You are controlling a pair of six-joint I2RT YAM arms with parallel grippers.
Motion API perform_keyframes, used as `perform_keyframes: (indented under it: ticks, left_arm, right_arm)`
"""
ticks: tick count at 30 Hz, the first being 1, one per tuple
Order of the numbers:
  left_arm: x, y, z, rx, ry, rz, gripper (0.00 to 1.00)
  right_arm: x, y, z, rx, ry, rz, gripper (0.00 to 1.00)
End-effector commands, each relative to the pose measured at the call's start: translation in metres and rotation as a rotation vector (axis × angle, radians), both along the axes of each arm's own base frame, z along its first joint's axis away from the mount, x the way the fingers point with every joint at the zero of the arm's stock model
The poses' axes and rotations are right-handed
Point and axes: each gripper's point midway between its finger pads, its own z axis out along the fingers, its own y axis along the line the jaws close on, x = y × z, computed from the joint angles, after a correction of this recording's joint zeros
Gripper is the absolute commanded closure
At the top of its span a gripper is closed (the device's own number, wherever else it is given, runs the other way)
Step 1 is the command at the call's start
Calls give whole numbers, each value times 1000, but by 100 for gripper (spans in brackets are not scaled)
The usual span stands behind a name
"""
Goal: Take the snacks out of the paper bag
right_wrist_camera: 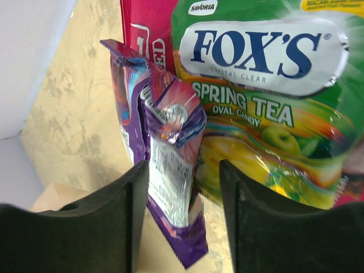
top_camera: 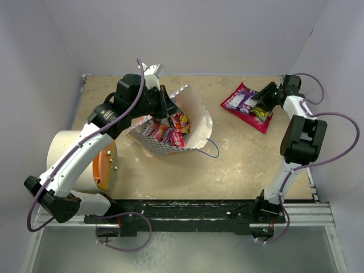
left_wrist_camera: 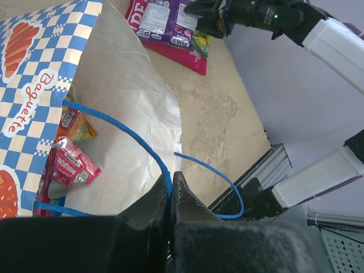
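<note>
Beige tabletop [top_camera: 239,165]; right arm [top_camera: 298,139] at far corner, gripper [right_wrist_camera: 182,170] astride purple packet [right_wrist_camera: 170,142].

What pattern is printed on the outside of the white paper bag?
Blue-and-white checks on the white paper bag, clearest in the left wrist view.

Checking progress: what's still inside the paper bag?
Inside the paper bag a pink-red packet and an orange-yellow packet show, among other snacks. Whatever lies under them is covered.

bag [top_camera: 196,114] sits mid-left on bench [top_camera: 239,162], snacks [top_camera: 170,133] inside; packet pile [top_camera: 244,103] far right; cylinder [top_camera: 65,151] left of bag.
</note>
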Motion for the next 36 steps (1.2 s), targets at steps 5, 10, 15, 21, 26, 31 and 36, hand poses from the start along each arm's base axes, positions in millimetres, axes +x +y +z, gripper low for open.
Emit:
perform_keyframes:
  ticks: [5,10,15,21,26,31,36]
  left_arm:
    - [-4,-1,43,-101,-94,1,100]
    - [-2,5,50,-104,-119,36,100]
    - [0,11,63,-111,-156,64,100]
    - [4,22,78,-94,-201,111,100]
    - [13,33,97,-60,-280,160,100]
    - [28,38,116,-17,-380,175,100]
    - [40,36,142,31,-481,132,100]
  right_arm:
    - [-50,-5,77,-207,-87,60,34]
    - [-89,70,88,-85,-164,250,34]
    - [-152,152,51,-45,-51,549,37]
    - [-207,199,4,26,75,685,43]
    - [-230,259,-19,176,139,748,48]
    - [-235,313,-24,275,144,798,50]
    - [-232,352,-15,302,133,846,49]
